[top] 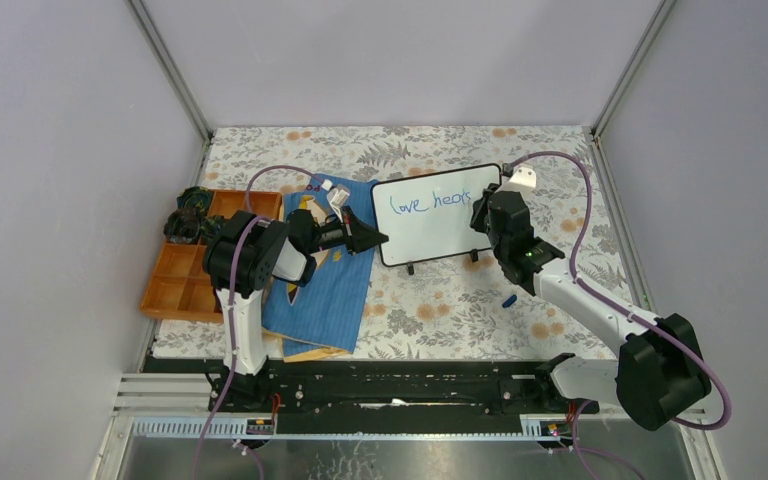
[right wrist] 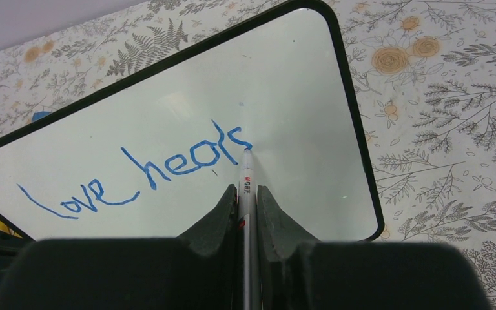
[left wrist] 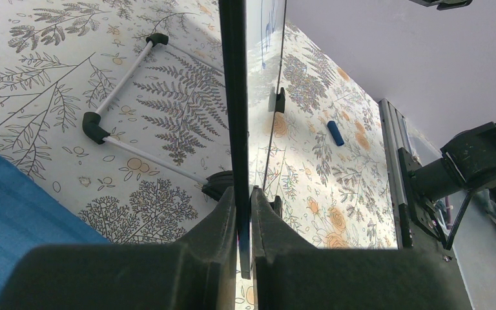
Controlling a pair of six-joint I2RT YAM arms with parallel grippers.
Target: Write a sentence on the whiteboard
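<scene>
The whiteboard (top: 435, 213) stands tilted on its small black feet mid-table. It shows edge-on in the left wrist view (left wrist: 234, 97) and face-on in the right wrist view (right wrist: 187, 103). Blue writing (right wrist: 135, 174) reads "love heals" in one line. My left gripper (left wrist: 244, 197) is shut on the board's left edge (top: 375, 240). My right gripper (right wrist: 247, 190) is shut on a grey marker (right wrist: 246, 187); its tip touches the board at the end of the last letter. In the top view the right gripper (top: 490, 215) is at the board's right side.
A blue cloth lies left of the board under the left arm. An orange compartment tray (top: 185, 270) stands at the far left. A blue marker cap (top: 509, 299) lies on the floral cloth in front of the board and shows in the left wrist view (left wrist: 336, 132).
</scene>
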